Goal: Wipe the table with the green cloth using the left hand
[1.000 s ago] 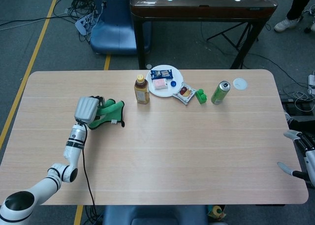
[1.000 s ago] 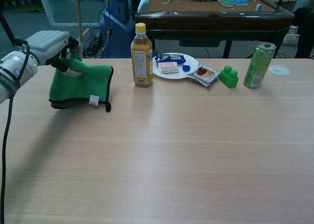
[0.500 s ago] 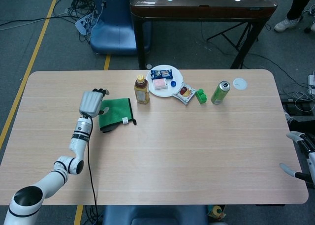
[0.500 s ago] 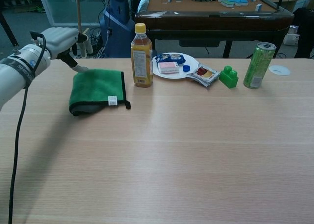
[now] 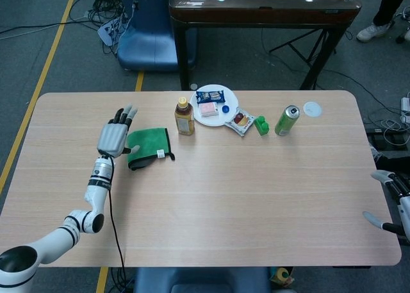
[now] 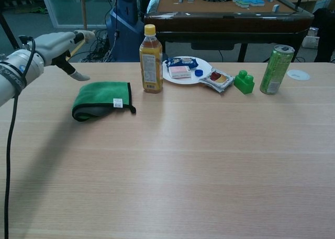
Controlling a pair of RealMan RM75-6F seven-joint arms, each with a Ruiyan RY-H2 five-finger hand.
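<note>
The green cloth (image 5: 148, 147) (image 6: 101, 99) lies folded and flat on the wooden table (image 5: 211, 197), left of centre, with a small white tag at its edge. My left hand (image 5: 115, 134) (image 6: 60, 46) hovers just left of the cloth with fingers stretched out, holding nothing and clear of the cloth. My right hand (image 5: 387, 200) shows at the table's right edge in the head view, fingers apart and empty.
A tea bottle (image 5: 184, 116) (image 6: 150, 59) stands right of the cloth. Right of it sit a white plate (image 5: 215, 105) with snacks, a snack packet (image 5: 239, 120), a green block (image 5: 261, 125), a green can (image 5: 286, 120) and a white lid (image 5: 312, 109).
My left hand let go of the cloth, which dropped flat onto the table, then the hand opened its fingers and drew back to the left.
</note>
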